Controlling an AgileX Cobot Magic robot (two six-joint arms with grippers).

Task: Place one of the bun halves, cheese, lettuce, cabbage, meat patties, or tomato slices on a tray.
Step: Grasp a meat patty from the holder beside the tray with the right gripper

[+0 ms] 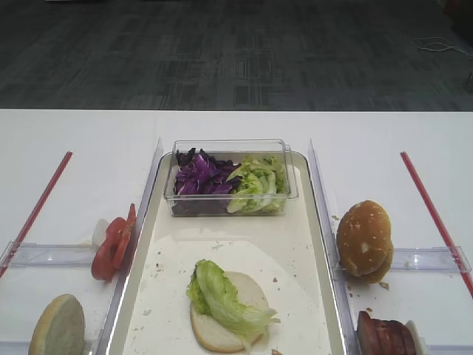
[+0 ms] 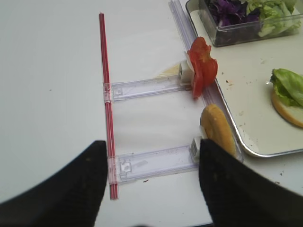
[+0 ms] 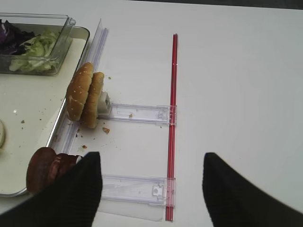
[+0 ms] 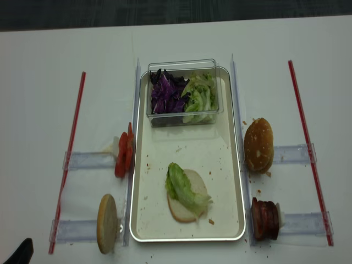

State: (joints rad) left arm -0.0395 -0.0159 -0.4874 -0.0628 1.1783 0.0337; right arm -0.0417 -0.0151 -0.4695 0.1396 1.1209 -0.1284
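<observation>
- Right gripper (image 3: 150,189) spread wide, gripping nothing, over the table beside the meat patties (image 3: 47,168).
- Left gripper (image 2: 151,184) likewise apart, empty, near a bun half on edge (image 2: 217,130).
- On the tray (image 1: 310,296): pale bun base (image 1: 222,314) topped with lettuce (image 1: 222,294).
- Farther back, cabbage (image 1: 198,176) in a clear box (image 1: 230,177).

**No readable text**

No words, labels, brand marks, numbers or signs can be read in any view. The tray (image 1: 319,244), the clear plastic box (image 1: 230,148) and the counter (image 1: 74,133) carry no legible print.
</observation>
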